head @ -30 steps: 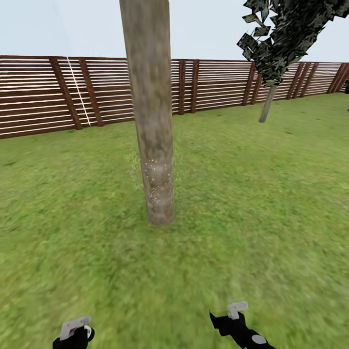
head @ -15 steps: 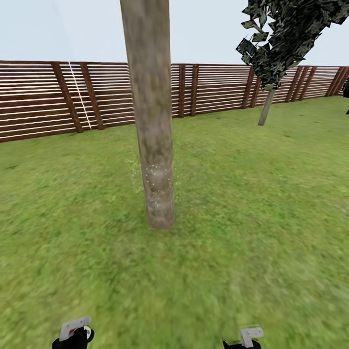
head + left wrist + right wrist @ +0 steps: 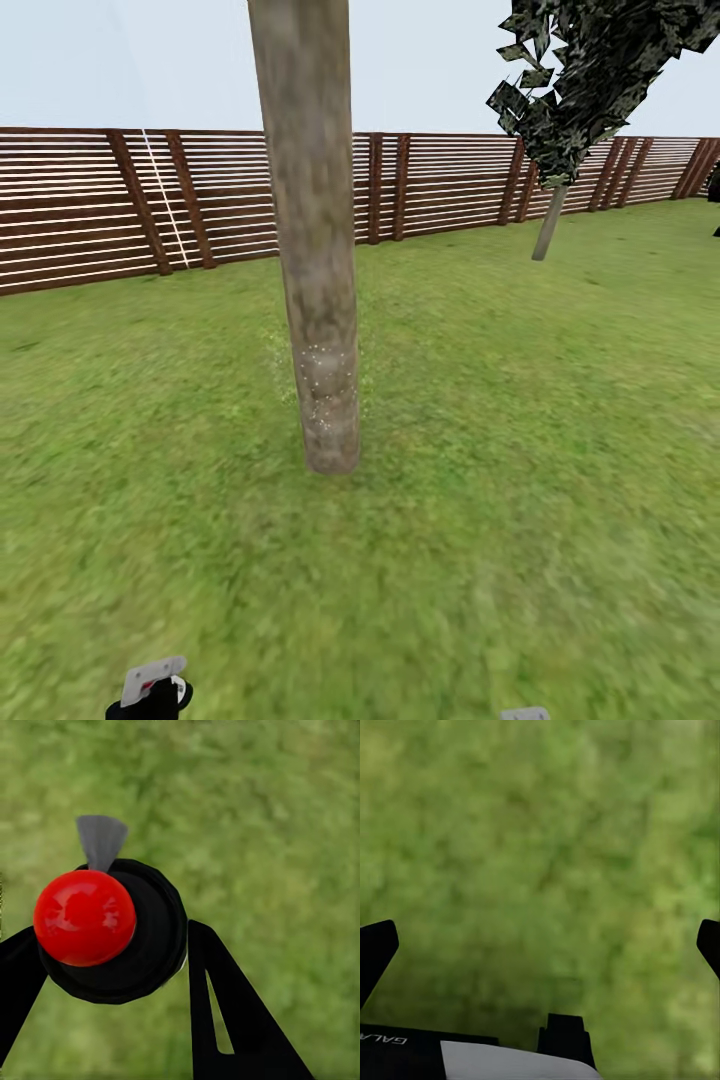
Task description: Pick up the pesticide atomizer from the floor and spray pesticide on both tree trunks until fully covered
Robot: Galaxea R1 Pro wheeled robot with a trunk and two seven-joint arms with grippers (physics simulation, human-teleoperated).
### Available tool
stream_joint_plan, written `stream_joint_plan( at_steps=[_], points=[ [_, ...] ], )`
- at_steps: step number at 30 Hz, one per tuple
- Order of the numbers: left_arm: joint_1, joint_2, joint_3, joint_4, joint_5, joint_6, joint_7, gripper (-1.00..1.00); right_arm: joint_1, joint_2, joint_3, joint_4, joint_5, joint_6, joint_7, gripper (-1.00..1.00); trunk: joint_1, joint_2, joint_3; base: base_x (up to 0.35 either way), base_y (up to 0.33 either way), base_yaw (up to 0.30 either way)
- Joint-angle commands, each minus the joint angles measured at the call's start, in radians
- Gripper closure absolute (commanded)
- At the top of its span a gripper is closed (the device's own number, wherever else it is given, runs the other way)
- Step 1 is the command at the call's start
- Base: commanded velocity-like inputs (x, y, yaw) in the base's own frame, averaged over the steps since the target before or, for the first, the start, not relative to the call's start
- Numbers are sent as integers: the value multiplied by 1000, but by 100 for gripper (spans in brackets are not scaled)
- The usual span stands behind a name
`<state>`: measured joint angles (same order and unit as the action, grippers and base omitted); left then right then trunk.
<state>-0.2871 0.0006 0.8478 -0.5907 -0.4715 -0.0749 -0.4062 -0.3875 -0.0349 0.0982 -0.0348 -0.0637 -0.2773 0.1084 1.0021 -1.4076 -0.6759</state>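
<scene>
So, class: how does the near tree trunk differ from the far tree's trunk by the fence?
The near tree trunk is thick and upright; the far trunk looks thin and leans. The near one carries a patch of pale specks low down; the far one shows none. Foliage shows above the far trunk. Both rise from the lawn.

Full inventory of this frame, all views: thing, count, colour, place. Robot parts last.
tree trunk: 1, mottled beige-grey, centre of head view, upright on the lawn; pale speckles on its lower part.
second tree: 1, dark green jagged foliage on a slim grey trunk, far right near the fence.
fence: 1, brown horizontal slats, across the back.
lawn: 1, green, all the ground.
atomizer: 1, black with a red round cap and a grey tab, between the left gripper's fingers.
left gripper: 1, black, shut on the atomizer, bottom left edge of head view.
right gripper: 1, black, fingers wide apart over grass, nothing between them.
</scene>
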Motion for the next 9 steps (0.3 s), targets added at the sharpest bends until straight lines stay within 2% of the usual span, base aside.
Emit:
stream_joint_plan(
  at_steps=[1, 9],
  points=[
    [-1, -1, 7, 0, -10, -6, -7, 100, -1, 0, 8, 1, -7, -3, 3, -100, 0, 0, -1, 0, 0, 0],
    [-1, -2, 6, 1, -10, -5, -6, 100, -1, 0, 8, 1, -7, -3, 3, -100, 0, 0, -1, 0, 0, 0]
  ],
)
